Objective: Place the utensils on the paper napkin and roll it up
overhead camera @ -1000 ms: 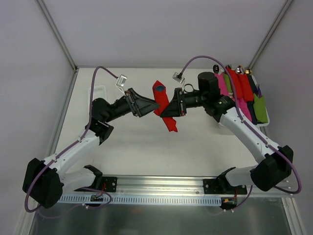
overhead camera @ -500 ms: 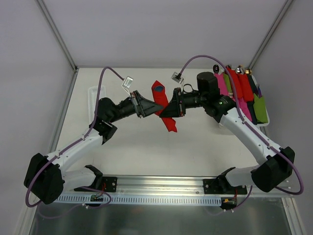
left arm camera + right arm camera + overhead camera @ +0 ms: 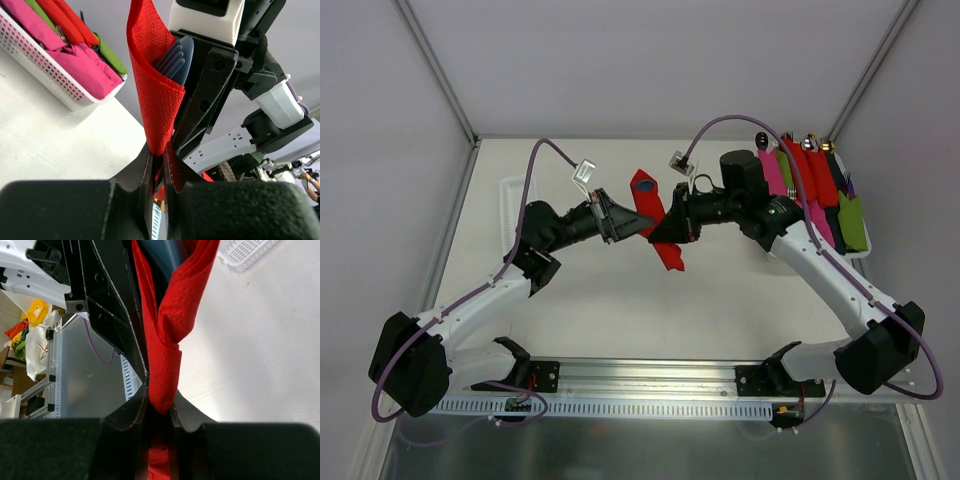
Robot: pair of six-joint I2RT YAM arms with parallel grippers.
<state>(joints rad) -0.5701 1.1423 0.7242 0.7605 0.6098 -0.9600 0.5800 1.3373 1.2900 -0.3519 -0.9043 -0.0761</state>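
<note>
The red paper napkin [image 3: 662, 224] hangs in the air over the middle of the table, wrapped round blue utensils [image 3: 645, 182] whose ends show at its top. My left gripper [image 3: 642, 227] comes from the left and is shut on the napkin's edge. My right gripper [image 3: 660, 231] comes from the right and is shut on its middle. In the left wrist view the napkin [image 3: 157, 95] rises from my left gripper [image 3: 159, 155], with the blue utensils [image 3: 175, 60] inside the fold. The right wrist view has the twisted napkin [image 3: 167, 355] pinched in my right gripper [image 3: 161, 407].
A white basket [image 3: 865, 255] at the right edge holds several rolled pink, red and green bundles [image 3: 810, 185]; the basket [image 3: 45, 70] is also in the left wrist view. A low white tray [image 3: 510, 188] sits at the far left, behind my left arm.
My left gripper has moved right up to the napkin and closed on its edge. The right gripper has kept its hold and barely shifted.
</note>
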